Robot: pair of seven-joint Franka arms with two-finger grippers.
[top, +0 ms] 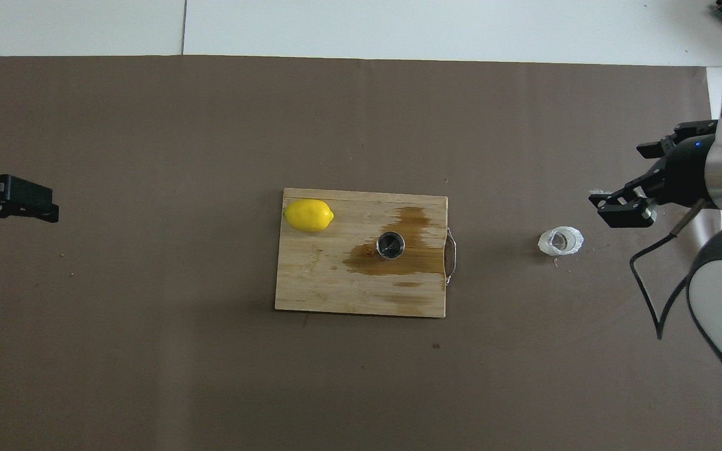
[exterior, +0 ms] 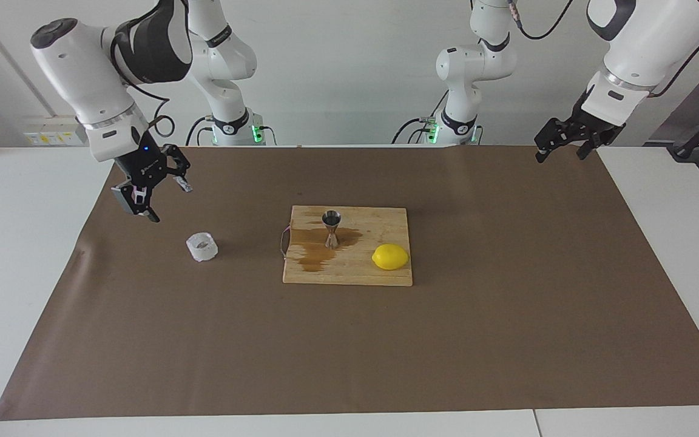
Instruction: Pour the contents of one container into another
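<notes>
The squat translucent whitish cup stands upright on the brown mat, toward the right arm's end of the table; it also shows in the overhead view. The steel hourglass jigger stands upright on the wooden cutting board, in a wet brown stain; from above I see its round mouth. My right gripper is open and empty, raised over the mat beside the cup and apart from it. My left gripper is open and empty and waits over the mat's edge at the left arm's end.
A yellow lemon lies on the board toward the left arm's end. The board has a metal handle on the edge facing the cup. The brown mat covers most of the white table.
</notes>
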